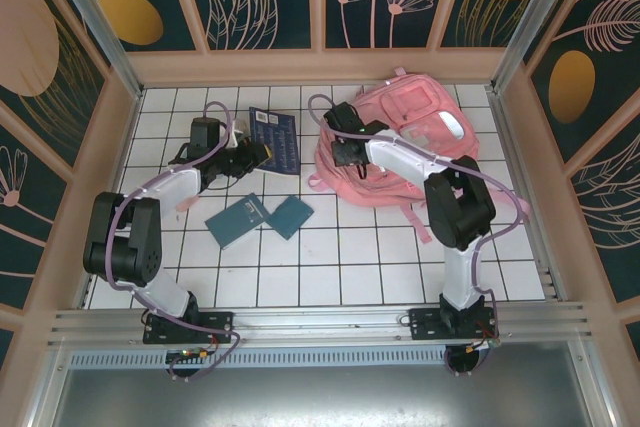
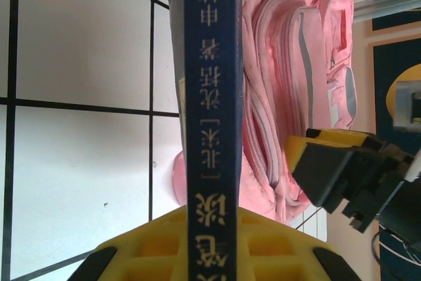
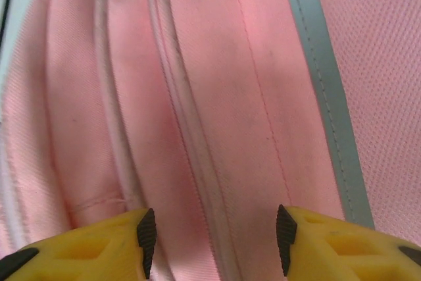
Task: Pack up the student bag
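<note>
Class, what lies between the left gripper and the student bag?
The dark blue book, held in the left gripper, then a strip of bare white tile before the student bag; the top external view shows it.

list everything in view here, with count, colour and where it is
large pink fabric backpack: 1, pink, far right of the table
dark blue book with pale lettering: 1, dark blue, left of the backpack
thin teal books: 2, teal, side by side mid-table, second one
white tiled table: 1, white with dark grid lines
left gripper: 1, yellow and black, shut on the dark blue book
right gripper: 1, yellow and black, open over the backpack
</note>
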Robot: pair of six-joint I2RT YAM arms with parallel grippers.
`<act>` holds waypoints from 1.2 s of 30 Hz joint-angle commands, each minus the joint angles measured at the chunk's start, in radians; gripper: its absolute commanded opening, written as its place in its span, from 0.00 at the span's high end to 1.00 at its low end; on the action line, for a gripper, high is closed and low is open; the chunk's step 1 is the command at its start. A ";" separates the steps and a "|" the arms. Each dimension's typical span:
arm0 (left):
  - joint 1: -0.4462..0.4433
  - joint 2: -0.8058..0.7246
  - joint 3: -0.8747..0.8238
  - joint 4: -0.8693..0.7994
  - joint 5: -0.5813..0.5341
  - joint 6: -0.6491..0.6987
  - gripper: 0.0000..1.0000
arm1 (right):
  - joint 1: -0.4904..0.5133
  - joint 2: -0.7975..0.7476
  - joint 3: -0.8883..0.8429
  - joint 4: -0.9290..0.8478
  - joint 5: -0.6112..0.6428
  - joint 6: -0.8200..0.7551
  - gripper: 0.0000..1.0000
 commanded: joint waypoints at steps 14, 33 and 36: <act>-0.001 -0.088 0.033 0.035 0.043 -0.042 1.00 | 0.007 0.002 0.018 0.035 0.094 -0.079 1.00; -0.141 0.010 0.033 0.372 -0.125 -0.328 1.00 | -0.183 -0.076 0.449 -0.083 -0.401 0.104 1.00; -0.183 0.061 0.070 0.428 -0.134 -0.369 1.00 | -0.233 -0.101 0.443 -0.048 -0.533 0.145 1.00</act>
